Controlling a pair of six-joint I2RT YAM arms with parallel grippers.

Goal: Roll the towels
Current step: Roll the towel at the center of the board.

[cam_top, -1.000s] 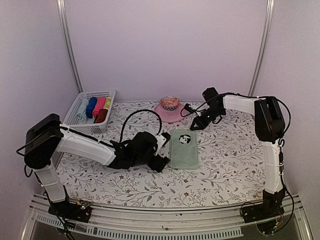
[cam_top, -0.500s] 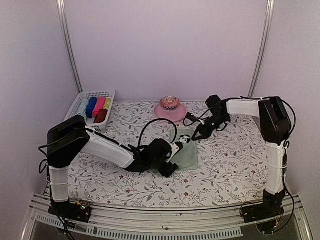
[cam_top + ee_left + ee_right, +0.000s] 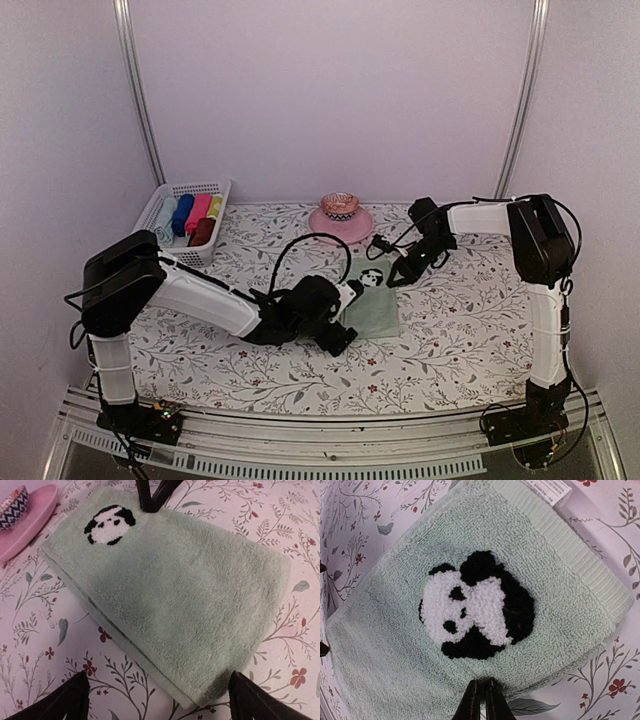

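Floral cloth covers the worktop (image 3: 450, 330), with a basket (image 3: 170, 235) at far left and a pink dish (image 3: 340, 222) at the back. From above, the green towel (image 3: 372, 300) lies flat mid-worktop, its long axis running near to far. The left end effector (image 3: 345, 318) sits at its near-left corner and the right end effector (image 3: 397, 278) at its right edge.

On the left wrist, the fingers (image 3: 70, 700) are spread wide and empty. The towel lies straight ahead of them, stretching away toward the motif (image 3: 107, 525). The near short edge falls between the fingers, so I judge the left arm better placed to start the roll.

On the right wrist, the fingers (image 3: 481, 700) are clenched with nothing between them, tips at the towel's edge beside the motif. Whether they press on it I cannot tell.
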